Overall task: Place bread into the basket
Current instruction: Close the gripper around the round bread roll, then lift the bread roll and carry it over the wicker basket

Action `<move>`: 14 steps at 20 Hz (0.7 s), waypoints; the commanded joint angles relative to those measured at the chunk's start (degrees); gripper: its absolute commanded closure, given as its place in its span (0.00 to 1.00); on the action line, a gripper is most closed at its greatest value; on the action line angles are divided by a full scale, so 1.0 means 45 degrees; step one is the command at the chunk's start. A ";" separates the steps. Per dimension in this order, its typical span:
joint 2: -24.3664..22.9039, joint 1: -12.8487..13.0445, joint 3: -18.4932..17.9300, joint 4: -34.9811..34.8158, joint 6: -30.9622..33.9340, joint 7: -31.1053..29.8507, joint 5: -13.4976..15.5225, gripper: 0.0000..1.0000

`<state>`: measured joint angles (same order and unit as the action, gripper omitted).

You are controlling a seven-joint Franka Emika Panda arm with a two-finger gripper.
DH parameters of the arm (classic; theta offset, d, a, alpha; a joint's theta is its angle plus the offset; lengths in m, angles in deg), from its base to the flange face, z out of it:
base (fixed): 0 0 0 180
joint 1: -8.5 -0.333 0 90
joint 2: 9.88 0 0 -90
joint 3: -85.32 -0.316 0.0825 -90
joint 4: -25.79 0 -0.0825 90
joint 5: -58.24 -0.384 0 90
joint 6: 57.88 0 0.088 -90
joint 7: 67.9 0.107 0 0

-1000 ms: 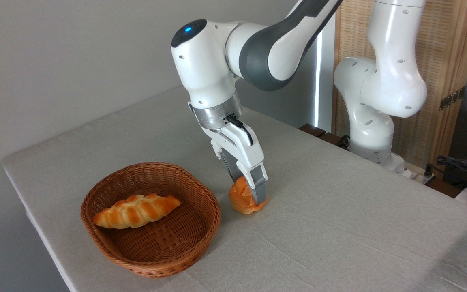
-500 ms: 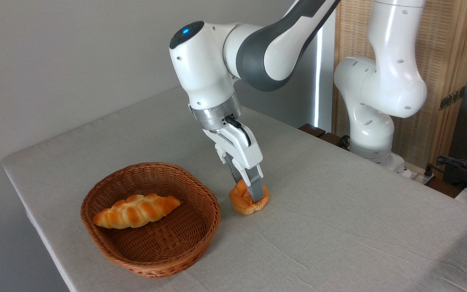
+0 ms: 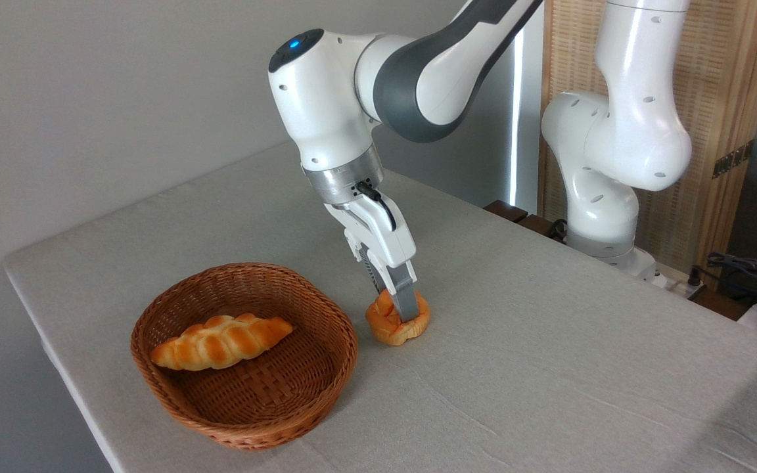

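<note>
**Operator:** Bread first: which way is it lying?

**Observer:** Bread (image 3: 397,323), the small knobbly golden-orange bun, sits with its paler base downward and its bumpy top upward, tipped a little toward the left. It is roundish, so you get no clear long axis; at most it looks slightly wider than tall.

**Operator:** Where is it relative to the jaws?

**Observer:** Right between them. Your gripper (image 3: 399,303) comes down at a slant from the upper left, and the near grey finger (image 3: 405,299) lies across the front of the bun, covering its middle. The far finger is mostly hidden behind it. The jaws stand narrow, closed onto the bun, with dough bulging out on both sides of the near finger.

**Operator:** Is it off the table?

**Observer:** You cannot tell for sure; its base appears at or just above the grey tablecloth (image 3: 549,341).

**Operator:** And the basket?

**Observer:** The wicker basket (image 3: 155,328) lies to the left of the jaws, its rim just beside the bun but apart from it. A braided loaf (image 3: 221,341) rests inside.
</note>
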<state>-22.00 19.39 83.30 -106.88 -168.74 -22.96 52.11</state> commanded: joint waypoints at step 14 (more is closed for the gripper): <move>0.2439 0.0022 0.0137 0.6065 0.0561 0.1067 -0.1059 0.70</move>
<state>-16.82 19.39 83.96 -84.33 -160.99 -18.49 47.67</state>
